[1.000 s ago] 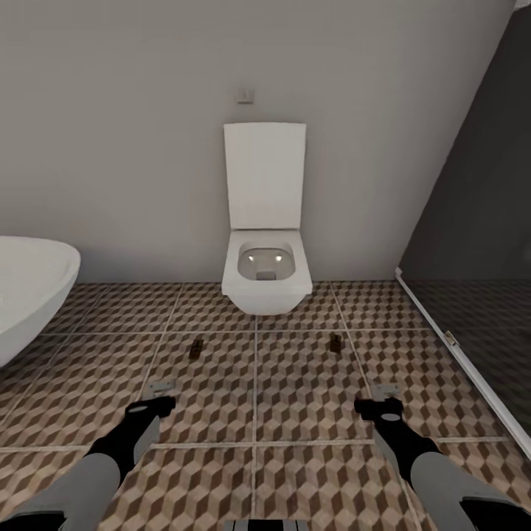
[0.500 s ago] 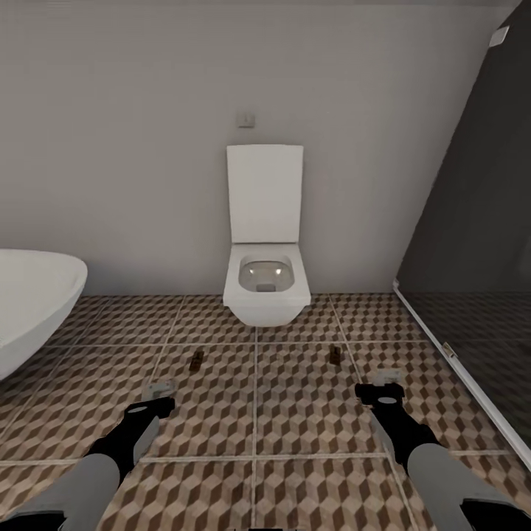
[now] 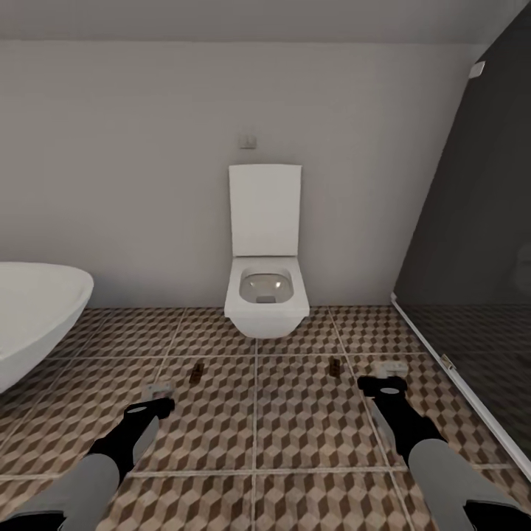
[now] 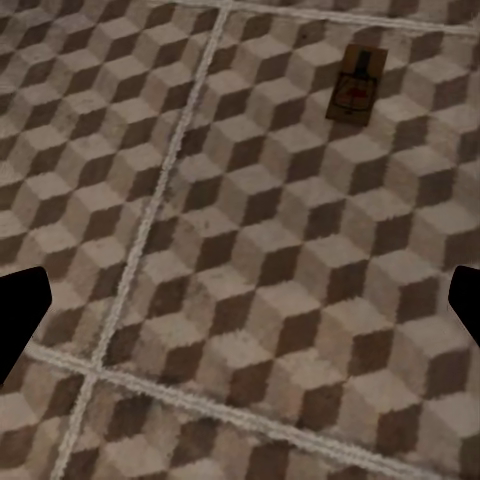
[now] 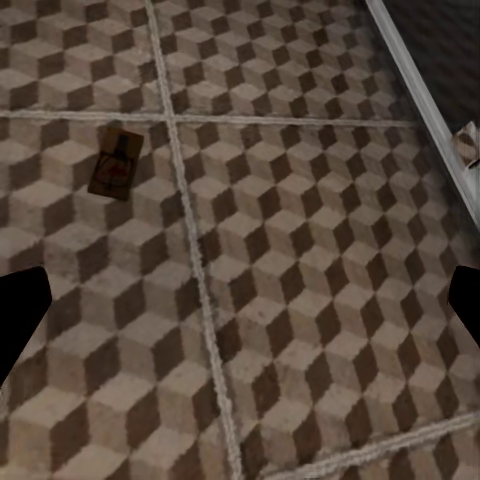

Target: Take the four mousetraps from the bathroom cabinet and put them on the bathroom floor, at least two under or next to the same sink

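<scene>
toilet [image 3: 265, 287] at wall, centre | two mousetraps [image 3: 196, 373] on floor [image 3: 310, 420] before it | bathtub [image 3: 33, 313] left

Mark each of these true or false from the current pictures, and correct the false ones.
1. Two mousetraps lie on the patterned floor in front of the toilet. True: one mousetrap on the left, another on the right.
2. The left end effector is holding a mousetrap. False: its fingers are apart and empty above the bathroom floor.
3. The toilet lid is shut. False: it stands up against the wall.
4. The right end effector is open with nothing between its fingers. True.
5. Both mousetraps lie inside the dark shower area. False: they lie on the cube-pattern tiles.
</scene>
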